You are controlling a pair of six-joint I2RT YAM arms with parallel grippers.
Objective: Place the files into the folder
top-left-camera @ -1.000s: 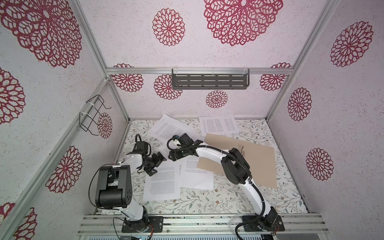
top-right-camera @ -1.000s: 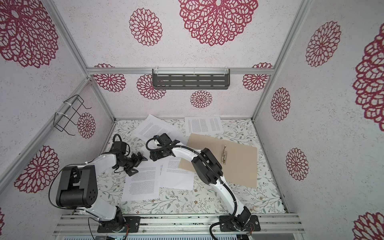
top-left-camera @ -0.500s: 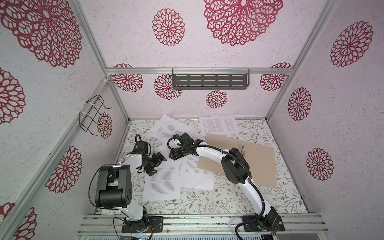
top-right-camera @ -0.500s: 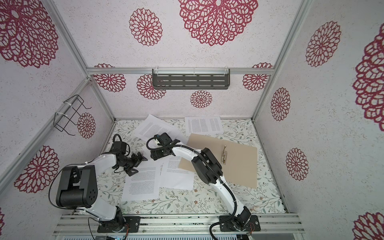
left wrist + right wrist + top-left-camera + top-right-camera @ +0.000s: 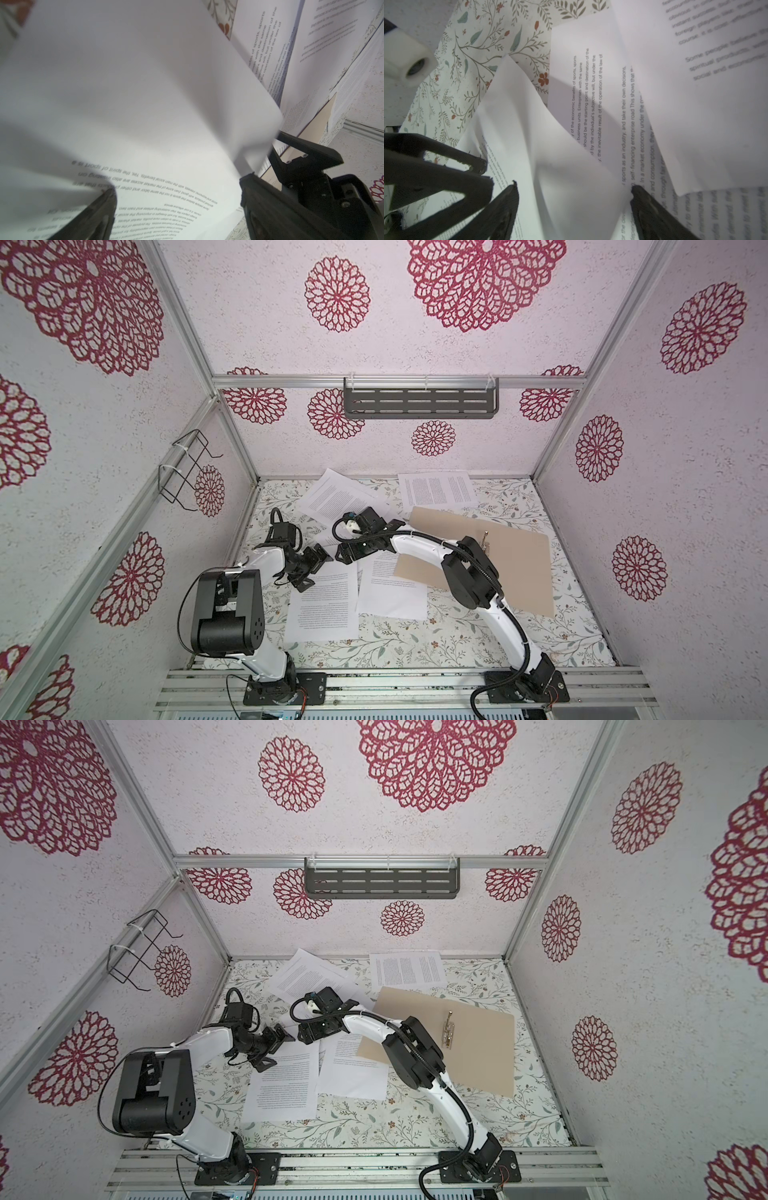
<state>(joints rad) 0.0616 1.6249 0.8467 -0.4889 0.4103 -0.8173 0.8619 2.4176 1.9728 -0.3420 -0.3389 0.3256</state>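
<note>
1. Here, the folder [image 5: 498, 564] lies open and flat on the right half of the counter [image 5: 457, 639], its metal clip [image 5: 485, 542] facing up.
2. The files [image 5: 324, 605] lie loose outside it: two sheets side by side at front left, the folder's near corner overlapping one, and two more by the back wall [image 5: 395, 448].
3. The left pincer [image 5: 315, 570] hangs low over the far corner of the front-left sheet, fingers spread wide, pinching nothing.
4. The right pincer [image 5: 573, 193] reaches across to the left, close beside the left one, likewise spread; in the right wrist view a curled, lifted sheet corner [image 5: 550, 145] rises between its fingers, not gripped.
</note>
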